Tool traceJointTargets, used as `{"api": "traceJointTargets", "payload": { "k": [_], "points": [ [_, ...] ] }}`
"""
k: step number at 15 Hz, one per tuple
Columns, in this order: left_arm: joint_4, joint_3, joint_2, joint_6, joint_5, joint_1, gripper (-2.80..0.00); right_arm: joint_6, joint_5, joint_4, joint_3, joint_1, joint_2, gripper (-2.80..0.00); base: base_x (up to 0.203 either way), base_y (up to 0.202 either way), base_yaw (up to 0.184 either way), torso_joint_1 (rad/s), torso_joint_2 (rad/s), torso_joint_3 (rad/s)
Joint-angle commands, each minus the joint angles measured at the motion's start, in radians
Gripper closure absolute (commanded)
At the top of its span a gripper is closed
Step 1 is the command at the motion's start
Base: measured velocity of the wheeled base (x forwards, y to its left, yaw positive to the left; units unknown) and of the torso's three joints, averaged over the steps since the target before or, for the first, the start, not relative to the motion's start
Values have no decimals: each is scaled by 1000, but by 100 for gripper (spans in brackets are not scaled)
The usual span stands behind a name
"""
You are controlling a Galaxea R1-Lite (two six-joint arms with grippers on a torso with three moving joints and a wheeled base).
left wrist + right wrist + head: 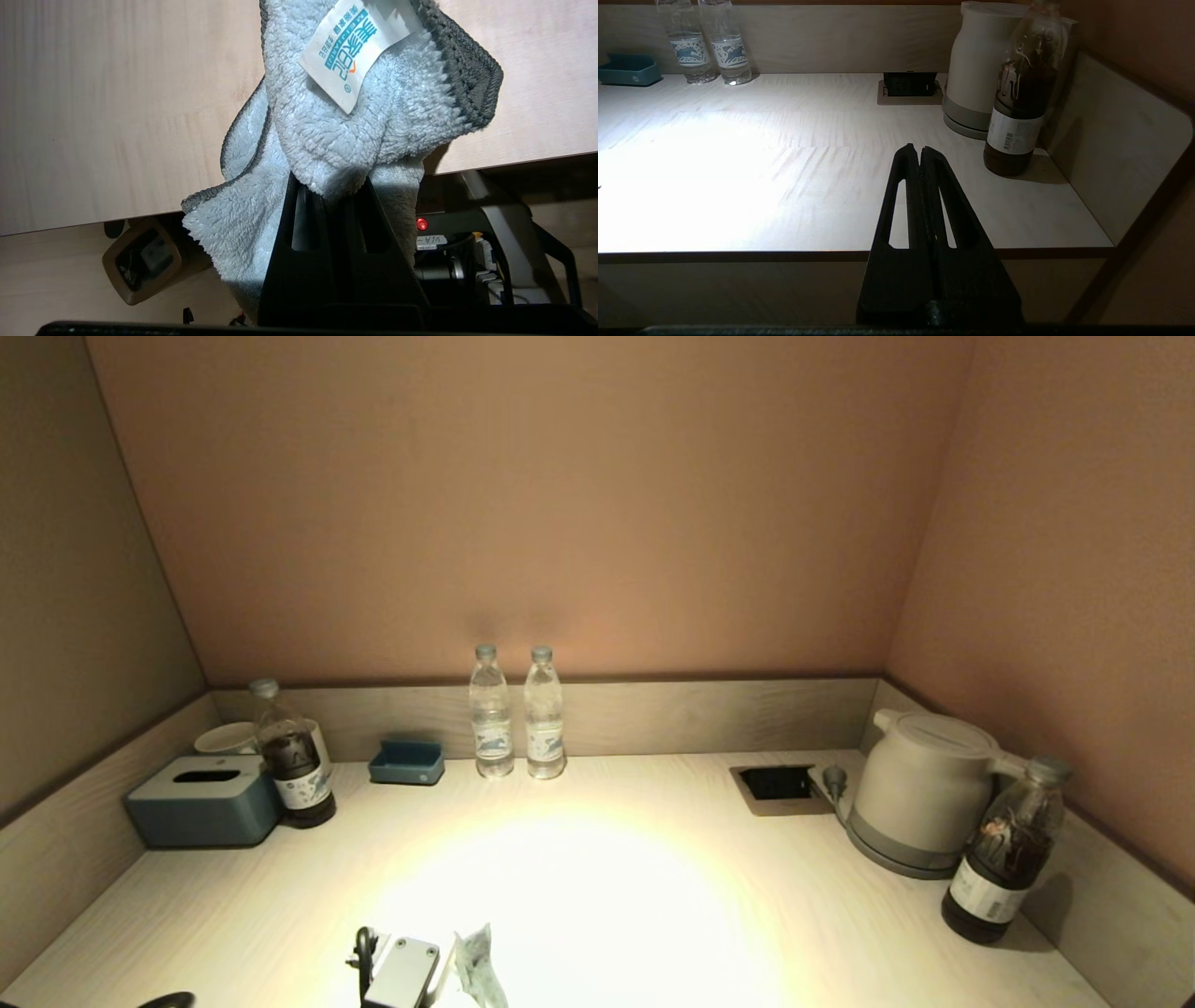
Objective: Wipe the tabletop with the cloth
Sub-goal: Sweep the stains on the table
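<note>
The cream wood-grain tabletop (653,877) is brightly lit in the middle, and its black socket recess (777,784) sits at the back right. My left gripper (401,975) is at the table's front edge, left of centre, shut on the light-blue cloth (478,963). In the left wrist view the cloth (336,140), with its white tag, bunches out of the shut left gripper (329,186) and hangs over the tabletop's (93,116) front edge. My right gripper (920,151) is shut and empty, just in front of the table's front right edge; it is out of the head view.
At the back left stand a blue-grey tissue box (203,800), a white cup (229,737), a dark bottle (294,756) and a small blue tray (406,763). Two water bottles (518,714) stand at the back centre. A kettle (920,793) and another dark bottle (1004,849) stand at the right.
</note>
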Motion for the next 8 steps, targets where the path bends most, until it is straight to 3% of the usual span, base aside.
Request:
{"api": "traceJointTargets", "payload": {
  "k": [1, 5, 8],
  "points": [
    [-2, -15, -102, 16, 7, 4, 0, 0, 0, -1, -1, 0, 1, 0, 0, 0, 0, 0, 0, 0],
    [-5, -41, -178, 69, 19, 99, 0, 0, 0, -1, -1, 0, 0, 0, 0, 0, 0, 0, 0, 0],
    [-5, -71, -221, 97, 53, 266, 0, 0, -1, 1, -1, 0, 1, 0, 0, 0, 0, 0, 0, 0]
  ]
}}
